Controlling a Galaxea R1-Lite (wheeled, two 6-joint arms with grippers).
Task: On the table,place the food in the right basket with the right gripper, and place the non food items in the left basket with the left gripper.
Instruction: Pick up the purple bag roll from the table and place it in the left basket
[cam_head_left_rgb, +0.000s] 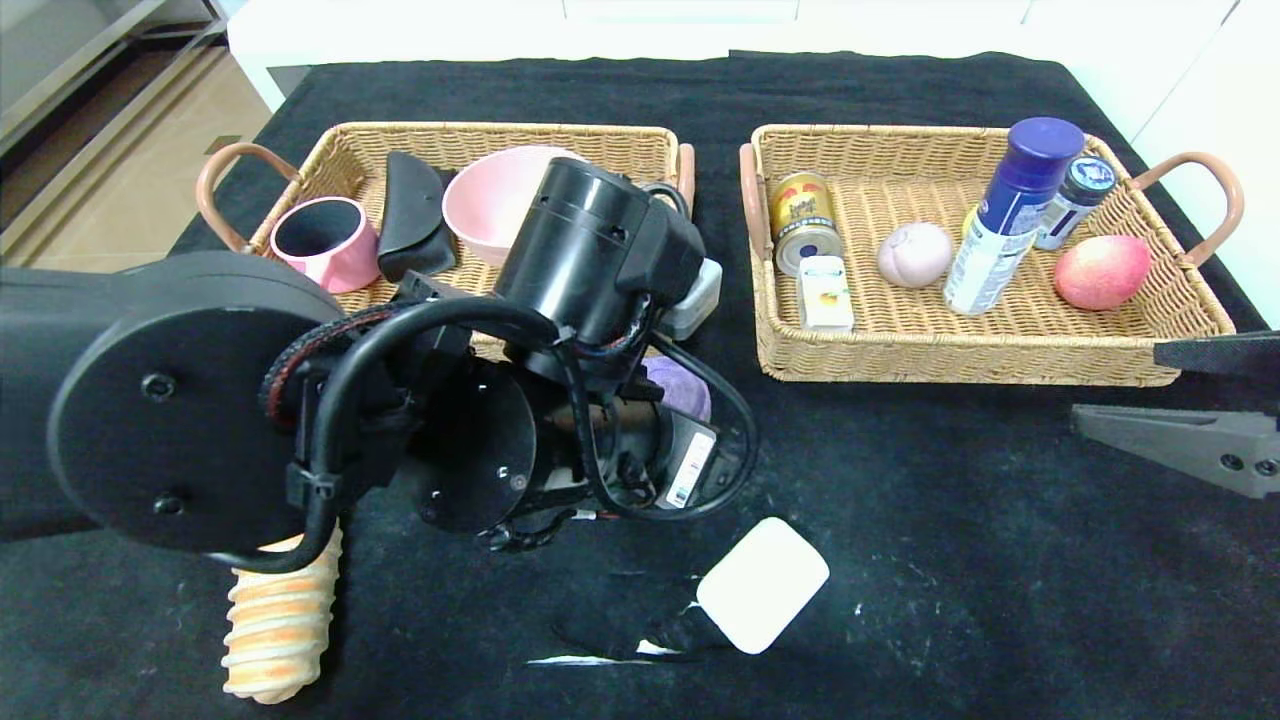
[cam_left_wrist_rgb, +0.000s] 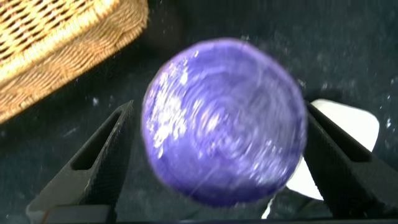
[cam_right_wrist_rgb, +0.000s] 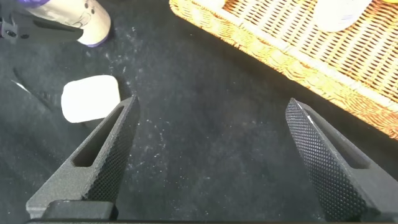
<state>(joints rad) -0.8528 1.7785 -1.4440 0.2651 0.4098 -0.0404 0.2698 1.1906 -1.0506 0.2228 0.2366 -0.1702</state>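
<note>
cup (cam_head_left_rgb: 325, 240) in left basket (cam_head_left_rgb: 500, 135) | apple (cam_head_left_rgb: 1102, 271) in right basket (cam_head_left_rgb: 950, 140) (toward near right corner)

The worktop (cam_head_left_rgb: 900, 480) is covered in black cloth flecked with white specks. Both baskets are tan wicker with brownish-pink handles: the left basket (cam_head_left_rgb: 350, 150) holds a pink cup (cam_head_left_rgb: 330, 240), a pale pink bowl (cam_head_left_rgb: 490, 200) and a black pouch (cam_head_left_rgb: 412, 210); the right basket (cam_head_left_rgb: 1000, 350) holds a red-yellow can (cam_head_left_rgb: 803, 215), a pinkish peach (cam_head_left_rgb: 914, 254), a red apple (cam_head_left_rgb: 1102, 271) and a white spray can (cam_head_left_rgb: 1010, 215) with a blue cap. A white container's glossy purple top (cam_left_wrist_rgb: 224, 121) shows swirled highlights. At six o'clock lie a white pad (cam_head_left_rgb: 762, 583) and orange-and-cream ridged bread (cam_head_left_rgb: 280, 625).
</note>
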